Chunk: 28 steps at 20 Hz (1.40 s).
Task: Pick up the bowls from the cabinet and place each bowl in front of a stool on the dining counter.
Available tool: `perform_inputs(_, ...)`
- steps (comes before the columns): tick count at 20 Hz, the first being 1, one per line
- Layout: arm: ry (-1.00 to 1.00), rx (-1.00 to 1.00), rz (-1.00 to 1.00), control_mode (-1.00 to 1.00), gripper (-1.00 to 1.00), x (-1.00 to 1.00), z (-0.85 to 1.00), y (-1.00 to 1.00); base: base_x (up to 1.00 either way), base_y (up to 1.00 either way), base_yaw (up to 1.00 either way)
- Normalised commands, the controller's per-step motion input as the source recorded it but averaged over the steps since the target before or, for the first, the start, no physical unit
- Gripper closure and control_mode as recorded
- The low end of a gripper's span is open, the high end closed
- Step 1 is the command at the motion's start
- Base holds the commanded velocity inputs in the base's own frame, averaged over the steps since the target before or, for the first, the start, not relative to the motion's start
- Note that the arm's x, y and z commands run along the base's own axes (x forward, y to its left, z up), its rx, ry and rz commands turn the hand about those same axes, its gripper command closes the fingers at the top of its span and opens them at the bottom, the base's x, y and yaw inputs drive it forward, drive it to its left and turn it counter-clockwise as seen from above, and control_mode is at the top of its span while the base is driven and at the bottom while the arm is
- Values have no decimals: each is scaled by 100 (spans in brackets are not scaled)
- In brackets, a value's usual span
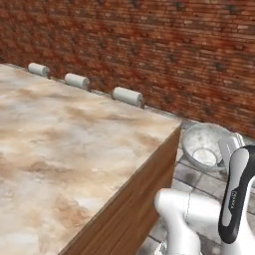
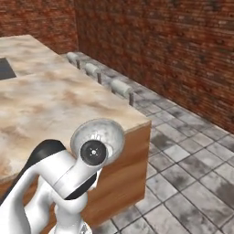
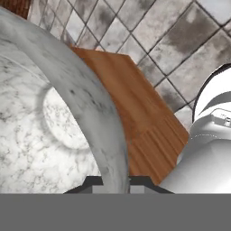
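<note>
Left base view: speckled grey-white bowl (image 1: 204,146) held in air beyond bench (image 1: 60,149) far right corner, over tiled floor (image 1: 199,182) (not on bench). Three stools (image 1: 127,96) along bench far edge, by brick wall (image 1: 164,45).

Right base view: bowl (image 2: 98,137) raised near bench (image 2: 50,100) right end.

Hand view: claw (image 3: 116,182) clenched on bowl (image 3: 54,122) rim, one finger each side; bench wooden side (image 3: 135,117) below.
</note>
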Motion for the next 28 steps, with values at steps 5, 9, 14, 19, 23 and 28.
perform_inputs(5, 0, 0, 0, 100, 100, 0, 0, 0, 100, -100, 40)
perform_inputs(9, 0, 0, 0, 100, 100, 0, 0, 0, 100, -100, 38)
perform_inputs(14, 0, 0, 0, 100, 100, 0, 0, 0, 100, -100, 39)
perform_inputs(19, 0, 0, 0, 100, 100, 0, 0, 0, 100, -100, 39)
perform_inputs(23, 0, 0, 0, 100, 100, 0, 0, 0, 91, -98, 49)
perform_inputs(28, 0, 0, 0, 100, 100, 0, 0, 0, 80, -85, 61)
